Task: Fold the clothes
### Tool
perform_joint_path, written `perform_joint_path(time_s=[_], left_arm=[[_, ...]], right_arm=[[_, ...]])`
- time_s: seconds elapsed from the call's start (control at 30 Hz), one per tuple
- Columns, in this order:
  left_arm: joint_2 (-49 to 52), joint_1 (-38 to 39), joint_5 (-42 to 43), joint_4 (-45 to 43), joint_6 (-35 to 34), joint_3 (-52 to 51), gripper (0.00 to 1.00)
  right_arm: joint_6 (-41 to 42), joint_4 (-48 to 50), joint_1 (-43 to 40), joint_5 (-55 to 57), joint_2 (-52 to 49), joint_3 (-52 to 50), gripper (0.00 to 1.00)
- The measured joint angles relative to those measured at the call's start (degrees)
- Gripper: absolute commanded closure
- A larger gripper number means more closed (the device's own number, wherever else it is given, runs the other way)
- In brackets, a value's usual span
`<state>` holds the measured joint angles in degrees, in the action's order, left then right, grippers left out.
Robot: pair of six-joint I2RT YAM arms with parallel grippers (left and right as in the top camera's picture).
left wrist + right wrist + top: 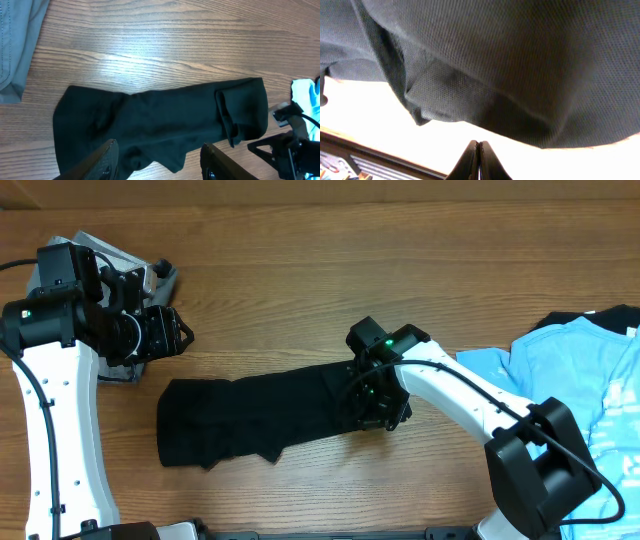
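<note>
Cloth is lying across the middle of the bench: the black T-shirt, gathered into a long, rumpled band, with its right end doubled over in a fold. The right arm is reaching in from the near right corner, elbow bent, its wrist tipping down over that folded end. The right fingers are pressing tip to tip, fully closed, with no cloth showing between them, and black fabric is filling the wrist view just beyond. The left arm is standing tall at the left edge, its head turning inward above the bench. The left fingers are standing apart and gripping nothing, hovering over the shirt's left part. Grey shorts are lying under that arm's head at the far left corner, and the light blue T-shirt is lying at the right edge, apart from the black one.
</note>
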<state>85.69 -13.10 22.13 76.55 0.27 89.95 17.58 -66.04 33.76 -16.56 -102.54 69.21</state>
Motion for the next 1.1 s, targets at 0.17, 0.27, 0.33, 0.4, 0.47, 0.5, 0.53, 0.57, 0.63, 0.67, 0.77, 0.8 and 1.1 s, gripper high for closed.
perform_joint_path(time_s=[0.17,0.27,0.33,0.4,0.47,0.5,0.53,0.57,0.63,0.67,0.77,0.8,1.1], left_arm=[[0.00,0.00,0.00,-0.02,0.00,0.00,0.43],[0.00,0.00,0.00,-0.04,0.00,0.00,0.43],[0.00,0.00,0.00,-0.04,0.02,0.00,0.43],[0.00,0.00,0.00,-0.04,0.09,0.00,0.43],[0.00,0.00,-0.02,-0.04,0.15,0.00,0.43],[0.00,0.00,-0.02,-0.07,0.17,0.00,0.42],[0.00,0.00,-0.02,-0.04,0.17,0.00,0.42],[0.00,0.00,-0.02,-0.07,0.17,0.00,0.41],[0.00,0.00,-0.02,-0.07,0.17,0.00,0.42],[0.00,0.00,-0.04,-0.07,0.17,0.00,0.42],[0.00,0.00,-0.04,-0.07,0.17,0.00,0.42],[0.00,0.00,-0.04,-0.07,0.17,0.00,0.42],[0.00,0.00,-0.04,0.00,0.17,0.00,0.43]], right_arm=[[0.07,0.68,-0.02,0.07,1.55,0.39,0.60],[-0.28,4.17,-0.02,0.07,1.62,0.46,0.60],[-0.55,6.82,-0.02,0.04,1.62,0.46,0.60],[-0.76,9.38,-0.02,0.04,1.62,0.44,0.60],[-0.90,10.95,-0.02,0.04,1.62,0.31,0.60],[-0.92,11.17,0.00,0.02,1.62,0.11,0.60],[-0.96,10.99,0.00,0.00,1.60,-0.20,0.60],[-0.94,10.60,-0.02,-0.07,1.49,-0.52,0.60],[-0.96,10.12,-0.02,-0.42,1.03,-0.96,0.60],[-0.96,10.05,0.00,-0.63,0.72,-1.11,0.60],[-0.83,10.14,0.15,-0.92,0.33,-1.25,0.59],[-0.61,10.21,0.33,-1.01,0.31,-1.27,0.59],[2.60,12.11,5.03,1.14,0.24,-1.73,0.91]])
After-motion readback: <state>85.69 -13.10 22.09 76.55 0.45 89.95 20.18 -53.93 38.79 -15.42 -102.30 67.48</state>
